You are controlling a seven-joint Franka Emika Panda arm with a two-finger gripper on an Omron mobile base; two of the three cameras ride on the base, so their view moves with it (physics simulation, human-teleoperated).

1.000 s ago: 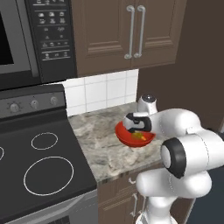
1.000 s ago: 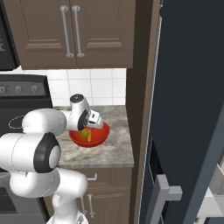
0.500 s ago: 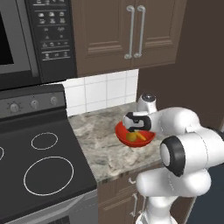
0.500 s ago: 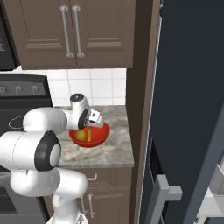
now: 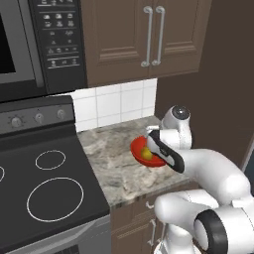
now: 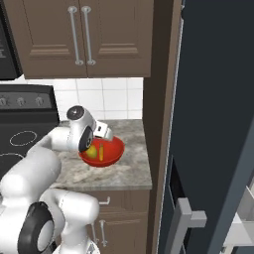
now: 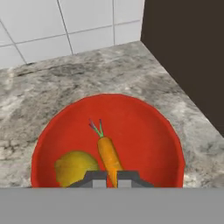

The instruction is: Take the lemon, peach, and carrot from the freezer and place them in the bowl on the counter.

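I see the lemon (image 7: 75,168) and carrot (image 7: 109,158) lying side by side in the bowl (image 7: 144,127) (red, on the counter (image 7: 65,83)); my gripper (image 7: 107,176) hovers above, fingers nearly closed on nothing.

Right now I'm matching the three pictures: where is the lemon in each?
Left base view: lemon in the red bowl, beside the hand.
Right base view: in the bowl's left half, beside the carrot.
Hand view: lower left.
Shared landmark: the bowl.

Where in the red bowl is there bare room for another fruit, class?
The bowl is bare on the side past the carrot, toward the dark panel, and behind its green top. The side with the lemon under the gripper is crowded.
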